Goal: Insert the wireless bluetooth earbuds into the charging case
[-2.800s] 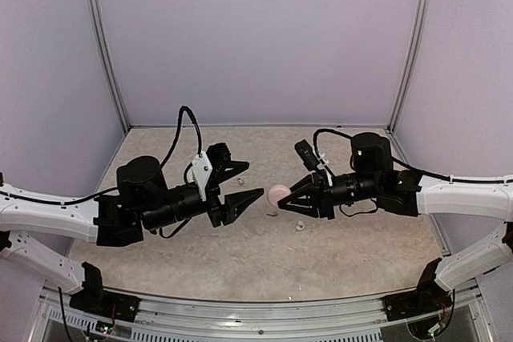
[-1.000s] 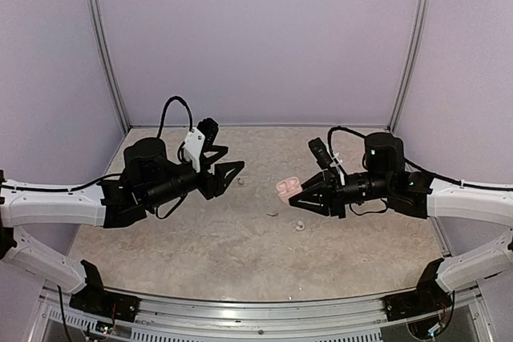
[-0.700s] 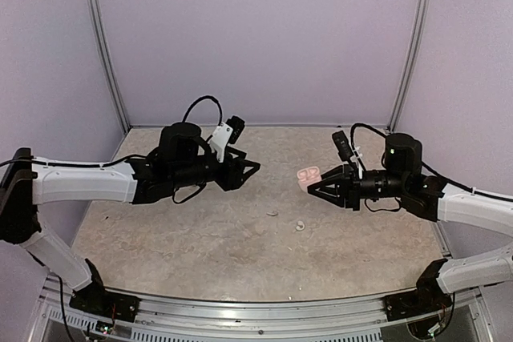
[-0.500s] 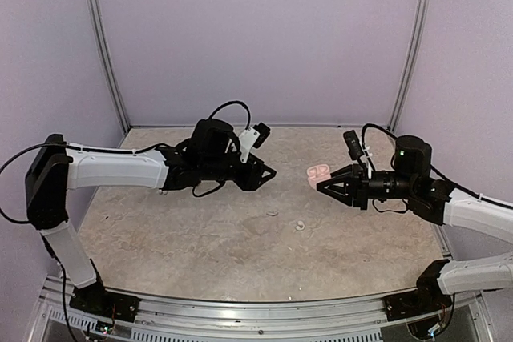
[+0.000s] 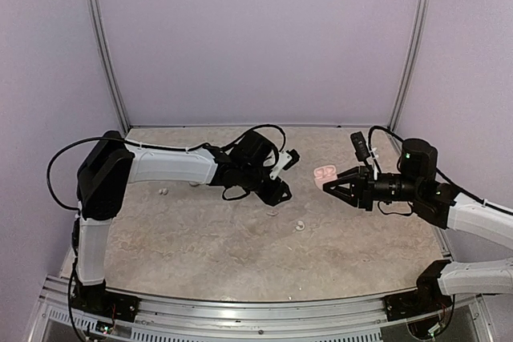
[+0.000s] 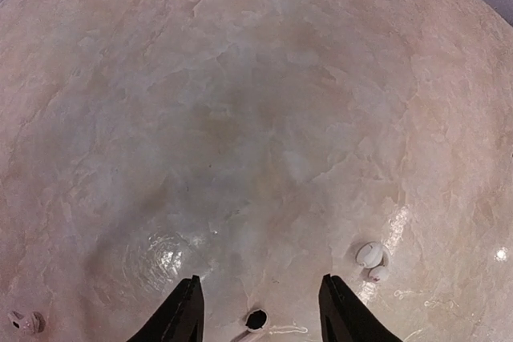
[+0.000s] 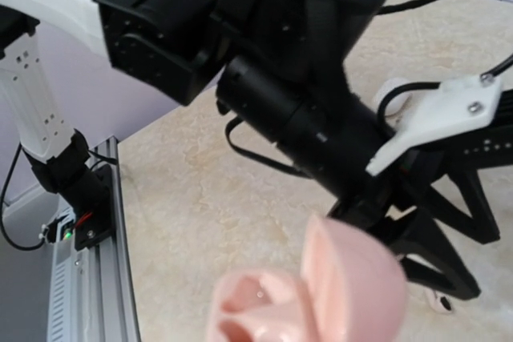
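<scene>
Overhead view of two black-and-white robot arms above a beige, marble-patterned tabletop [image 5: 200,262]. The right gripper [image 5: 327,185] has its fingers pressed together on a pale pink, pebble-shaped plastic charging case [image 5: 325,172] and holds it in the air, hinged open. In the right wrist view the hollows inside the charging case look empty, though that close view is soft. The left arm is stretched across so that the left gripper [image 5: 280,193] hangs just to the left of the charging case and lower, close to the tabletop. Its black fingers [image 6: 183,314] are spread apart with nothing between them. None of the tiny, whitish, rounded earbuds [image 5: 299,226] can be seen in the charging case. The clearest one lies on the tabletop below the charging case, toward the arm bases. A fainter pale speck [image 5: 271,214], which may be another, lies below and to the left of the charging case, and a third pale speck sits well to the left of it. The left wrist view shows a white bud [image 6: 369,254] resting on the stone-look surface outside the spread fingers, not between them. The task appears to be at an early stage. The charging case is lifted and open, but no earbud is pinched or seated. Each one has yet to be picked up, carried to the charging case and pressed into place.
</scene>
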Controlling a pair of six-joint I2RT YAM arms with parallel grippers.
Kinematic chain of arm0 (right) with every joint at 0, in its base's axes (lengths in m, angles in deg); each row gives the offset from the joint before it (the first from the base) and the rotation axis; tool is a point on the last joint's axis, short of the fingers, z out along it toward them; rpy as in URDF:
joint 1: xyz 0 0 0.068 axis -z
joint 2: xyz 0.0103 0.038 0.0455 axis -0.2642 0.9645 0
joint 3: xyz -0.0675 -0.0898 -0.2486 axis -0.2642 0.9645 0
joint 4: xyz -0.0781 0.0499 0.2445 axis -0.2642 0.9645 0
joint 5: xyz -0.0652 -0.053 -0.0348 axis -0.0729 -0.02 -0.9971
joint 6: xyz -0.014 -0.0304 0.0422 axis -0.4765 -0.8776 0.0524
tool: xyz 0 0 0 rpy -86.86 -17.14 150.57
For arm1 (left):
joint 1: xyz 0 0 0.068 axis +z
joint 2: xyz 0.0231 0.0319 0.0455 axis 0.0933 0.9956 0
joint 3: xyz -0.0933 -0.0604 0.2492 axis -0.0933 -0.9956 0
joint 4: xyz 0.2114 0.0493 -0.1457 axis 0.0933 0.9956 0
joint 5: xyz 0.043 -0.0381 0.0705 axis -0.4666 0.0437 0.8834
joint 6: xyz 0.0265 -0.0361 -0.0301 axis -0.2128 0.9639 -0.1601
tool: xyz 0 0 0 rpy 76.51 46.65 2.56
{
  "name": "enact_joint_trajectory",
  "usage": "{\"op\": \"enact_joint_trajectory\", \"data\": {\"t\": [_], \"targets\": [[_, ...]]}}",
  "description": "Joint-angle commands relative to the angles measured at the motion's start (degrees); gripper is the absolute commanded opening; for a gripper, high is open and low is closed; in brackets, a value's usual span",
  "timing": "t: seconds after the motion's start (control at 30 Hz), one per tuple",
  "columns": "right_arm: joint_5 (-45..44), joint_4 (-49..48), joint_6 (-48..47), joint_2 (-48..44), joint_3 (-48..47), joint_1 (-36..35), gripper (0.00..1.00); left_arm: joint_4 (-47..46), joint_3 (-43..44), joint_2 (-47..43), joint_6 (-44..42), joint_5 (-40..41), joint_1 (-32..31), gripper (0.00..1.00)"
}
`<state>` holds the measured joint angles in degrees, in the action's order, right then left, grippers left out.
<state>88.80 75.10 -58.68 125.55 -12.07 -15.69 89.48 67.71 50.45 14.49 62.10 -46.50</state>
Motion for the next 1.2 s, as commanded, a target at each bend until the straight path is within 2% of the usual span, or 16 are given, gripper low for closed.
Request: {"op": "enact_joint_trajectory", "data": {"t": [0.0, 0.17, 0.43, 0.73, 0.9, 1.17], "targets": [[0.46, -0.4, 0.41, -0.44, 0.44, 0.68, 0.0, 4.52, 4.79, 2.91, -1.21, 0.1, 0.62, 0.5], [0.37, 0.13, 0.35, -0.61, 0.15, 0.75, 0.0, 9.33, 8.06, 6.89, -2.68, -0.37, 0.53, 0.5], [0.24, 0.31, 0.41, -0.88, 0.32, 0.91, 0.01, 12.01, 8.32, 8.75, -2.63, 0.8, 0.08, 0.47], [0.28, 0.44, 0.12, -0.85, 0.41, 0.87, 0.01, 13.35, 3.8, 6.62, 0.72, -3.33, 0.18, 0.49], [0.42, 0.32, -0.06, -0.62, 0.4, 0.86, 0.01, 14.1, 0.97, 4.82, 3.59, -2.55, 0.0, 0.48], [0.59, 0.51, -0.23, -0.47, 0.15, 0.86, 0.01, 19.03, 1.85, 3.61, 4.63, -3.6, -2.87, 0.48]]}}
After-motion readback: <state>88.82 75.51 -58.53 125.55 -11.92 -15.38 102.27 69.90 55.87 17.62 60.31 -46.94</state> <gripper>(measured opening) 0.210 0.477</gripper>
